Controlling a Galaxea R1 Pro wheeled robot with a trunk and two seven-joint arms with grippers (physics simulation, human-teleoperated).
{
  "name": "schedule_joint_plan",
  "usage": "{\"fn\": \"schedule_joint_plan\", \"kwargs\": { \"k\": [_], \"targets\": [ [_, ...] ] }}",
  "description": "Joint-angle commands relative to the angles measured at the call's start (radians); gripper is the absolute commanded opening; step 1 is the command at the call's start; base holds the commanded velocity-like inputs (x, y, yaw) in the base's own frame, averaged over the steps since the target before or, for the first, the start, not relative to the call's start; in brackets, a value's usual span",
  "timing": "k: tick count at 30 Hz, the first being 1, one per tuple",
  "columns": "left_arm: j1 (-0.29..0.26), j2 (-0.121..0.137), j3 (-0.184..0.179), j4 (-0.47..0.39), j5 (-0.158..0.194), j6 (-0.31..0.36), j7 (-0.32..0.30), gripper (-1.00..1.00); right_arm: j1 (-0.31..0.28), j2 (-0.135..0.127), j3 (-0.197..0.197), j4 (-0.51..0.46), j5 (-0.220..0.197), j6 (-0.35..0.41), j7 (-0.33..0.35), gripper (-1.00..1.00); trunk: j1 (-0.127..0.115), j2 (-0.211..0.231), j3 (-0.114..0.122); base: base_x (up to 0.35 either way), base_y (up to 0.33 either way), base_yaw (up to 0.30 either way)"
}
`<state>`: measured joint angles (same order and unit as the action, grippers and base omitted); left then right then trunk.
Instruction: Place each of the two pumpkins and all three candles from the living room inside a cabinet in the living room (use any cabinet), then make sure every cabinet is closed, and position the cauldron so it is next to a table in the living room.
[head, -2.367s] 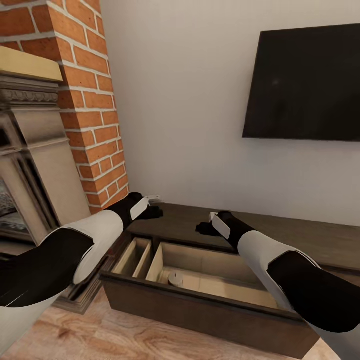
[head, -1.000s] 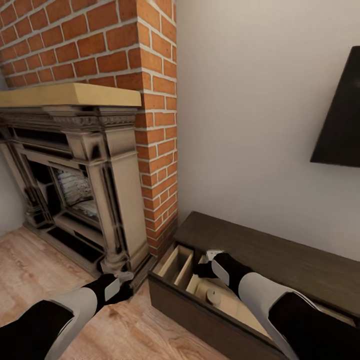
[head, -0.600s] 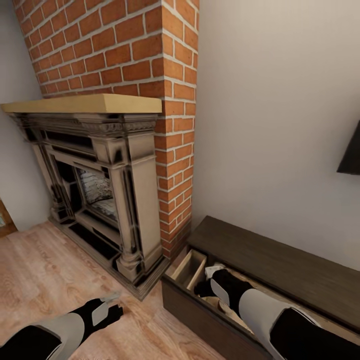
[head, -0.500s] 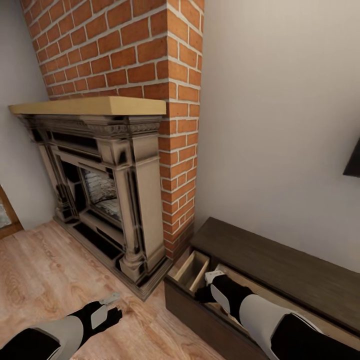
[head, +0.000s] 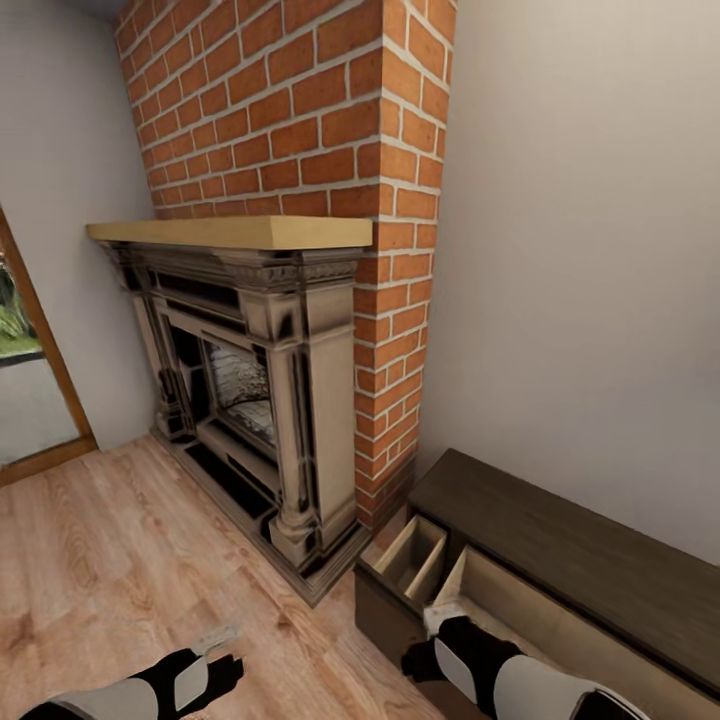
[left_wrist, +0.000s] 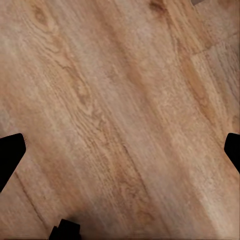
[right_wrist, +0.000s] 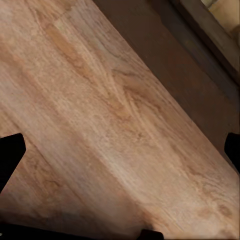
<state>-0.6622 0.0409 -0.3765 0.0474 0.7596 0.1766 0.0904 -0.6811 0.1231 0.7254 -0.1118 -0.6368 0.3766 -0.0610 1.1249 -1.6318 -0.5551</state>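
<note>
One cabinet (head: 560, 530), two open compartments.

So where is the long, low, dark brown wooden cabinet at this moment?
In the head view the long, low, dark brown wooden cabinet stands at lower right against the white wall, just right of the red brick fireplace column, with its drawers pulled open above the right pincer.

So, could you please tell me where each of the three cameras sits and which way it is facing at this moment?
Head view: from the robot's head, looking forward and down at the fireplace, the brick chimney and the open cabinet; both forearms show at the bottom edge.
Left wrist view: on the left arm, looking down at the wooden floor; dark fingertips at the edges.
Right wrist view: on the right arm, looking down at floor beside the cabinet's front.
Shared: all three show the wooden floor; head and right wrist views share the cabinet.
</note>
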Motion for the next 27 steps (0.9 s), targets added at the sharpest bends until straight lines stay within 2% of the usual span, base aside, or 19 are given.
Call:
{"fn": "schedule_joint_plan", "kwargs": {
  "k": [1,5,7,11,15,21,22,27],
  "targets": [
    [-0.001,-0.001,-0.008,0.000,0.009,0.003,0.002,1.00,0.007,-0.002,0.008,0.002,-0.010,-0.003,-0.006,1.00,-0.004,0.007,0.003,0.000,0.000,0.217],
    [0.001,-0.008,-0.008,0.000,0.009,-0.001,0.002,1.00,0.047,-0.011,0.008,0.045,-0.010,-0.055,-0.004,1.00,-0.019,0.035,0.020,0.000,0.000,0.217],
    [0.002,-0.011,-0.008,0.000,0.009,-0.032,0.002,1.00,0.064,-0.017,0.008,0.060,-0.010,-0.083,-0.003,1.00,-0.027,0.049,0.029,0.000,0.000,0.217],
    [0.010,-0.025,-0.008,0.000,0.009,-0.078,0.001,1.00,0.119,-0.045,0.008,0.072,-0.009,-0.131,-0.002,1.00,-0.027,0.049,0.034,0.000,0.000,0.217],
    [0.013,-0.028,-0.008,0.000,0.009,-0.082,0.000,1.00,0.137,-0.060,0.008,0.073,-0.009,-0.146,-0.001,1.00,-0.027,0.049,0.038,0.000,0.000,0.217],
    [0.015,-0.030,-0.008,0.000,0.016,-0.087,0.000,1.00,0.173,-0.102,0.008,0.073,-0.010,-0.170,0.000,1.00,-0.027,0.049,0.045,0.000,0.000,0.217],
    [0.018,-0.030,-0.008,0.000,0.026,-0.104,0.001,1.00,0.176,-0.110,0.008,0.073,-0.011,-0.173,0.000,1.00,-0.027,0.049,0.046,0.000,0.000,0.217],
    [0.023,-0.030,-0.008,0.000,0.044,-0.129,0.001,1.00,0.178,-0.113,0.008,0.073,-0.010,-0.170,-0.002,1.00,-0.027,0.049,0.052,0.000,0.000,0.217]
  ]
}}
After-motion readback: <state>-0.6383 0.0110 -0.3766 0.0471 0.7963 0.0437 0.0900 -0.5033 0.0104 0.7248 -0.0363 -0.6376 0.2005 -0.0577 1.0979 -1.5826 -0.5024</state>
